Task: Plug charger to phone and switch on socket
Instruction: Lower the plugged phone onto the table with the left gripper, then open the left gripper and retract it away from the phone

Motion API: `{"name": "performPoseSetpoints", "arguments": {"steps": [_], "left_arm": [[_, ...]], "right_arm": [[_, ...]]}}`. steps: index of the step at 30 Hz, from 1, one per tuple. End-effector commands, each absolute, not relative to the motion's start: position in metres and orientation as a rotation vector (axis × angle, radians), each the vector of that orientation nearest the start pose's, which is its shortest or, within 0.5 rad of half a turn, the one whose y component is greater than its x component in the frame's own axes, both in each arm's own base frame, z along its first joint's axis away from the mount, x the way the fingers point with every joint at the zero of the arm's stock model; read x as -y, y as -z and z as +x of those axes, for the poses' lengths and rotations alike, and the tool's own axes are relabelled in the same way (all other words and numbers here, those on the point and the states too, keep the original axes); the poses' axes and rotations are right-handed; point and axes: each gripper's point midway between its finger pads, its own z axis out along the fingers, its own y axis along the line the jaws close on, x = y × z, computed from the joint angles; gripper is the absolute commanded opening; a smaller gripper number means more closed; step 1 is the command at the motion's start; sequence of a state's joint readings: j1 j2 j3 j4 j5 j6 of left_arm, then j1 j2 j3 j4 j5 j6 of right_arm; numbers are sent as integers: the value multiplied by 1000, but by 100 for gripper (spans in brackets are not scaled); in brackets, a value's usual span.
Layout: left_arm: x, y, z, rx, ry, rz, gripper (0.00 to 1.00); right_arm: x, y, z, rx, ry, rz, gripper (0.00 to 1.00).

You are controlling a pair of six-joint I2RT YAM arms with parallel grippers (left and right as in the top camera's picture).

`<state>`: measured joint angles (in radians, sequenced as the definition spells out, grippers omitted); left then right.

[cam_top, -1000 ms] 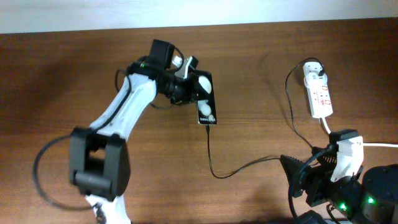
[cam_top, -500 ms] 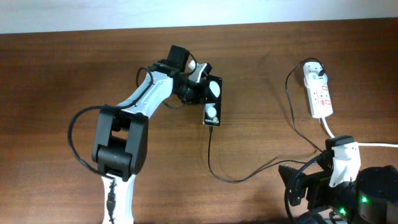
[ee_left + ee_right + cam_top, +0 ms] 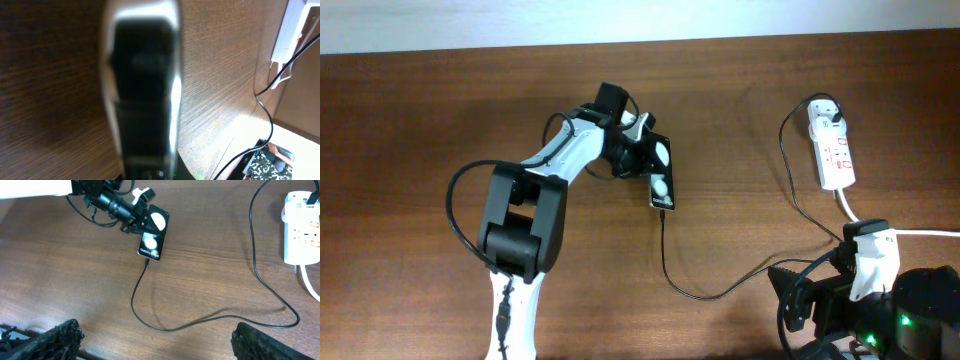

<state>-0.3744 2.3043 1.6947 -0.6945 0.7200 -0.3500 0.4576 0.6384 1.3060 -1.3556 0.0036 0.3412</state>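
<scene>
Nearest, at 5 o'clock above the table (image 3: 420,150), the right gripper (image 3: 155,330) hangs high with its jaws spread wide. Between them are only bare wood and a loop of the charger (image 3: 133,297). From there the thin black cable runs toward 11 o'clock. Its tip meets the middle of the near short edge of the phone (image 3: 662,178), apparently seated in the port.

The phone lies just right of the table's centre, its long axis close to 12–6, with two white round spots on its glossy face. At its far end the left gripper (image 3: 642,148) reaches in from 9 o'clock, with its fingers shut together at the phone's left edge. The left wrist camera's picture is blurred, so I cannot tell whether the jaws touch the phone.

Farthest, at 2 o'clock, the socket (image 3: 834,150) lies lengthwise. The charger's other end climbs along its left side, and the white plug adapter (image 3: 827,120) sits in the outlet at its far end. Red marks show on the nearer part of the strip. A thick white cord (image 3: 930,233) leaves its near end toward 4 o'clock.
</scene>
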Motion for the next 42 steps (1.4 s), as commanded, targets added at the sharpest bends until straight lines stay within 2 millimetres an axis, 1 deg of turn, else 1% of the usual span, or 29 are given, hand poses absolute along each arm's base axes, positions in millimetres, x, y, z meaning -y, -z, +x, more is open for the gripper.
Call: {"name": "performPoseSetpoints", "arguments": {"steps": [1,3,7,10,11,12,13,17,18,19,21,28,29,30,32,37,38,39,42], "left_arm": [[295,-15,410,-2933,965,259,0],[298,-12,408,-2938,916,279,0],[296,-10,405,-2958,901,265,0],[295,-10,404,-2965,894,262,3],[295,-10,403,-2968,893,261,8],[295,-10,403,-2968,893,261,9],[295,-10,403,-2969,894,260,15],[294,-9,401,-2977,891,258,47],[294,-9,401,-2980,890,257,50],[294,-9,401,-2981,890,257,56],[294,-9,401,-2981,890,257,59],[294,-9,400,-2985,889,256,62],[294,-9,400,-2985,889,256,64],[293,-9,400,-2987,888,253,74],[292,-8,400,-2988,888,250,99],[289,-9,402,-2989,890,239,99],[289,-12,404,-2982,912,232,99],[287,-19,407,-2967,962,217,99],[265,-35,413,-2970,970,140,99]], "right_arm": [[-65,-316,138,-2279,-410,-114,99],[-65,-316,138,-2279,-410,-114,99],[-65,-316,138,-2279,-410,-114,99],[-65,-316,138,-2279,-410,-114,99],[-65,-316,138,-2279,-410,-114,99],[-65,-316,138,-2279,-410,-114,99],[-65,-316,138,-2279,-410,-114,99],[-65,-316,138,-2279,-410,-114,99],[-65,-316,138,-2279,-410,-114,99],[-65,-316,138,-2279,-410,-114,99],[-65,-316,138,-2279,-410,-114,99],[-65,-316,138,-2279,-410,-114,99],[-65,-316,138,-2279,-410,-114,99],[-65,-316,138,-2279,-410,-114,99],[-65,-316,138,-2279,-410,-114,99],[-65,-316,138,-2279,-410,-114,99],[-65,-316,138,-2279,-410,-114,99],[-65,-316,138,-2279,-410,-114,99],[-65,-316,138,-2279,-410,-114,99]]}}
